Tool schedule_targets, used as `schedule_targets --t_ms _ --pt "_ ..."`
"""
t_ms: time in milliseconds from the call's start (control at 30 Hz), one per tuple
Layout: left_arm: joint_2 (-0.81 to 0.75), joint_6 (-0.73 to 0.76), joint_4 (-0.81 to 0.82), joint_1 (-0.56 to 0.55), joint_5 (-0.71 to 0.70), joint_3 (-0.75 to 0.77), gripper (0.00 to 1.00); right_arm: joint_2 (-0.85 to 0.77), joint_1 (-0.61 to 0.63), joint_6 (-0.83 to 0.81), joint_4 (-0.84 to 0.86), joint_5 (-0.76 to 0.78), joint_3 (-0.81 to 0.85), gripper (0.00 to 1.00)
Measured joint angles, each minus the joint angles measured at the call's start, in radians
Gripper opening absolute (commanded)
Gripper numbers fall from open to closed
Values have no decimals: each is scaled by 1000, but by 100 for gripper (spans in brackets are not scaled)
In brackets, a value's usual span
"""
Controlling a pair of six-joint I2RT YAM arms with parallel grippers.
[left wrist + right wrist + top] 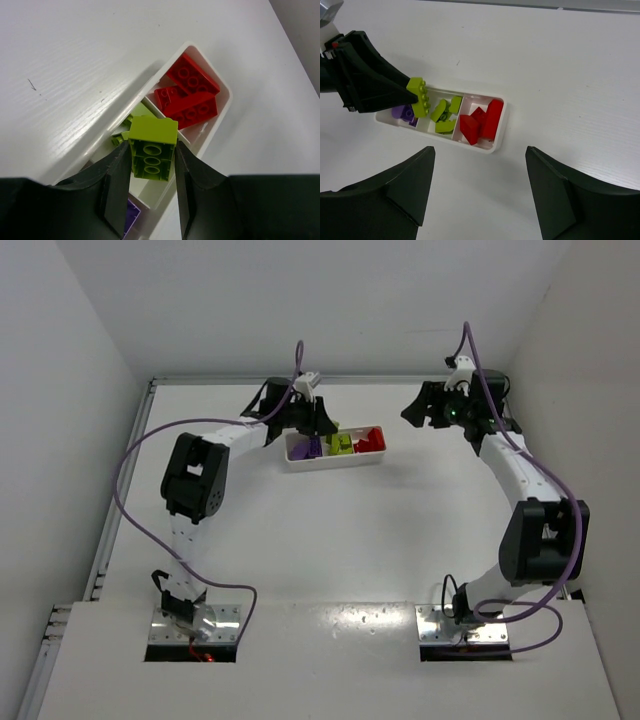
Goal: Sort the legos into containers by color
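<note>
Above tray [472,146], L gripper [150,162] jaws clamp yellow-green lego [152,145]; R gripper [480,170] jaws wide apart.

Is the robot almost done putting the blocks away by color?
Nearly, it looks like. Done: red blocks, green blocks and purple blocks lie in separate sections of the white tray. In hand: the left claw grips one more green block above the tray. Left: dropping it into the middle, green section. I see no loose blocks on the table, and the right claw is open and empty.
</note>
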Motion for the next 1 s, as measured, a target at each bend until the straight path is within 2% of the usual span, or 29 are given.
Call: schedule_targets --t_ms 100,200,233,333,367,433,467,533,700,800,933,1000 --pt "10 3 -11 -11 0 3 21 2 -1 0 0 -3 0 74" --pt "17 6 -19 -20 -1 3 35 11 -1 0 -1 -10 2 75" --pt "18 8 -24 -22 -2 3 42 14 -1 0 -2 -13 2 80" --pt "18 20 -34 -22 -5 3 49 26 -1 2 -3 -15 3 88" --pt "17 23 -37 -22 -8 3 56 29 -1 4 -4 -16 3 91" --pt "16 31 -39 -23 -11 0 60 33 -1 4 -3 -15 3 93" --pt "14 31 -39 -23 -14 -2 71 34 -1 6 -2 -15 3 93" --pt "-2 37 -32 -23 -19 -20 80 34 0 8 0 -15 3 93" --pt "-97 39 -20 -22 -23 -71 84 35 0 8 1 -15 3 93" --pt "-206 23 4 -14 -19 -110 85 35 0 9 4 -16 3 94" --pt "-367 7 -14 20 -19 -115 91 35 0 6 7 -4 2 94" --pt "-438 24 -64 53 -40 -114 98 34 0 -5 5 8 -1 94"
